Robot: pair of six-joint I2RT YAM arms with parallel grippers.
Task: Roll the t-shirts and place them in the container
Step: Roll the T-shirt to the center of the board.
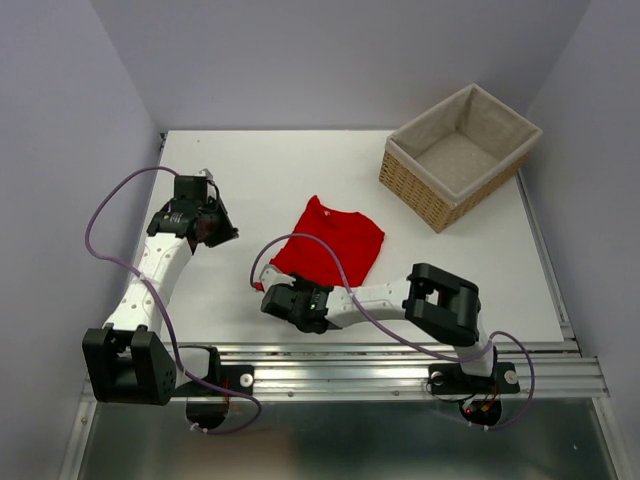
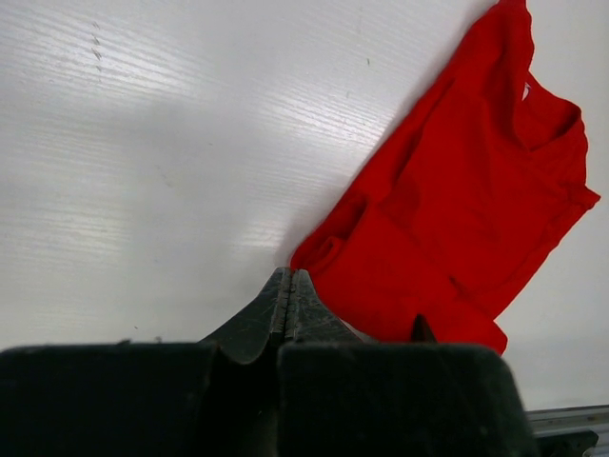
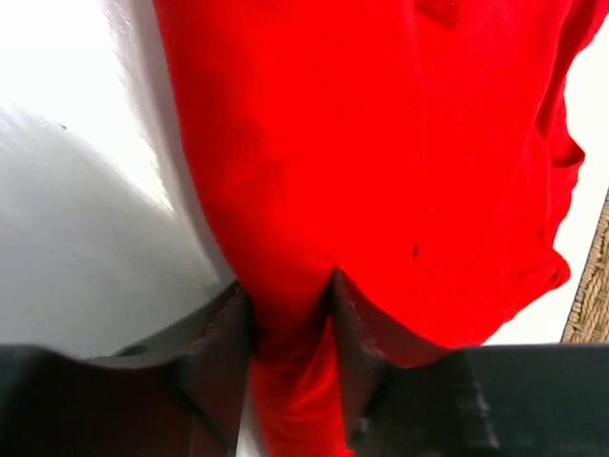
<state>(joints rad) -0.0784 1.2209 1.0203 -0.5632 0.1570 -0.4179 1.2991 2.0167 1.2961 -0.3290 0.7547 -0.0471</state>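
The top camera hangs above and behind me, looking down and forward from far enough off to take in the whole table, out to the wicker basket at its far right corner. My left wrist camera sits just behind my left gripper, well above the table, facing along the fingers toward the t-shirt lying a little way ahead. My right wrist camera looks past my right gripper from very near, red cloth filling most of its view and a sliver of basket at its right edge. All 3 views share the t-shirt and the white table beside it
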